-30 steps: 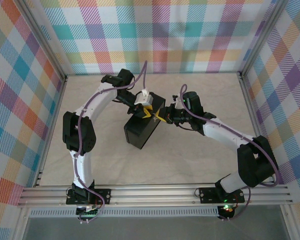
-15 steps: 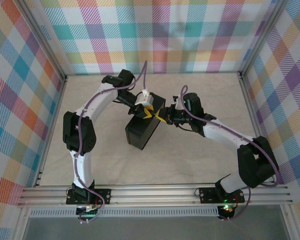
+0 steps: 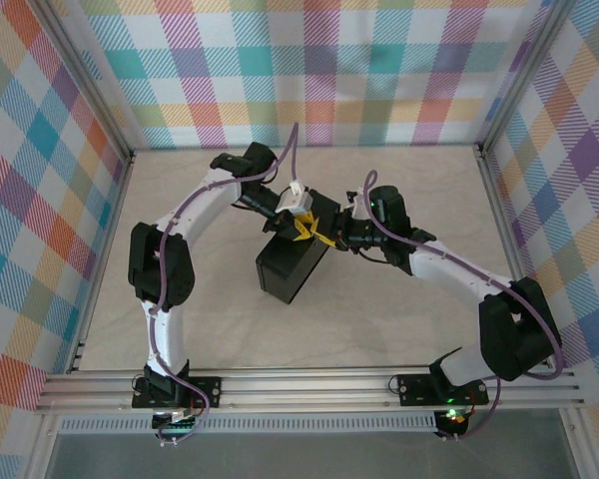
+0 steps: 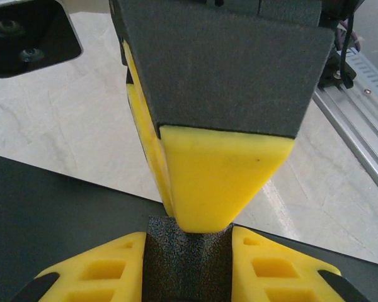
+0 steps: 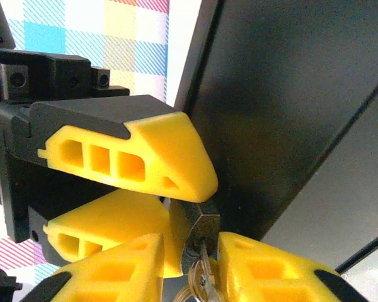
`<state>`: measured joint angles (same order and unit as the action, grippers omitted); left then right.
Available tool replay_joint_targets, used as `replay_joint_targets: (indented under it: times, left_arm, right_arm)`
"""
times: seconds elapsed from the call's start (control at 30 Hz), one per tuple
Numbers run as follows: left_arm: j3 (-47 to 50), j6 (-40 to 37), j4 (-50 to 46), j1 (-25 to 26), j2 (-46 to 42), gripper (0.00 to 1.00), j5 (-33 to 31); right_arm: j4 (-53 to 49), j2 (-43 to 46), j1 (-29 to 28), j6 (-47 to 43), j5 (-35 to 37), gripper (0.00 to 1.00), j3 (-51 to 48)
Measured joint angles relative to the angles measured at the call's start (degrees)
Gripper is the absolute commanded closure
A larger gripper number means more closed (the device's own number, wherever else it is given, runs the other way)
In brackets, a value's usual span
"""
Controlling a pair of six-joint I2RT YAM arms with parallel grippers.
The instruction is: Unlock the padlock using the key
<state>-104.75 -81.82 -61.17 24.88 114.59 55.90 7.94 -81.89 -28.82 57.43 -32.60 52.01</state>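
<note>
The padlock [image 5: 200, 228], dark and blocky, sits pinched in left hand [image 4: 189, 258]; right hand [image 5: 192, 246] spread around key [image 5: 203, 272].

The top camera looks steeply down from above and behind the arm bases, taking in the whole tabletop [image 3: 379, 319]. The wrist cameras sit right behind the left pincer [image 4: 188, 242] and the right pincer [image 5: 190, 245], facing each other (almost nose to nose) and sharing the padlock [image 4: 189, 274].
</note>
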Motion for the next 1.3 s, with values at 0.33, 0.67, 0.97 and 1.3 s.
replay_joint_targets:
  times: [0.33, 0.67, 0.97, 1.3]
  left_arm:
    - [0.37, 1.09, 0.31, -0.02, 0.11, 0.78, 0.96]
    - [0.37, 2.56, 1.49, -0.26, 0.11, 0.79, 0.63]
    - [0.37, 2.95, 1.60, -0.26, 0.11, 0.79, 0.61]
    - [0.37, 2.95, 1.60, -0.26, 0.11, 0.79, 0.61]
  right_arm:
    - [-4.20, 4.63, 1.01, -3.41, 0.44, 0.54, -0.57]
    - [-8.90, 6.43, 1.92, -6.16, 1.57, 0.50, -0.87]
    - [-9.66, 6.45, 2.95, -7.41, 2.01, 0.58, -1.64]
    - [-7.98, 6.29, 2.99, -7.28, 1.92, 0.70, -1.64]
